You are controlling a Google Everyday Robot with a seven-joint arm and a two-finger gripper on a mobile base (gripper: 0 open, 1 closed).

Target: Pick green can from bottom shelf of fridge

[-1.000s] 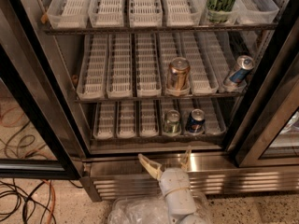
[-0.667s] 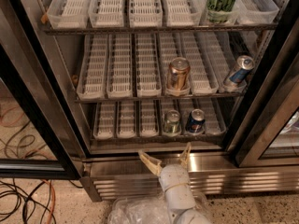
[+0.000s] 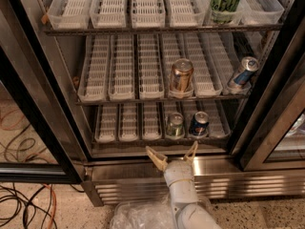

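The fridge stands open in front of me with wire racks inside. On the bottom shelf the small green can stands upright in a white lane tray, right beside a blue can. My gripper is open and empty. It sits just below and in front of the green can, level with the fridge's steel sill, with its two tan fingers spread apart and pointing up toward the shelf.
A gold can and a tilted blue-and-silver can are on the middle rack. A tall green-and-white can is on the top rack. The black door frame stands right. Cables lie on the floor at the left.
The gripper has crept slightly toward the bottom shelf; its fingers stay spread. The cans have not moved.
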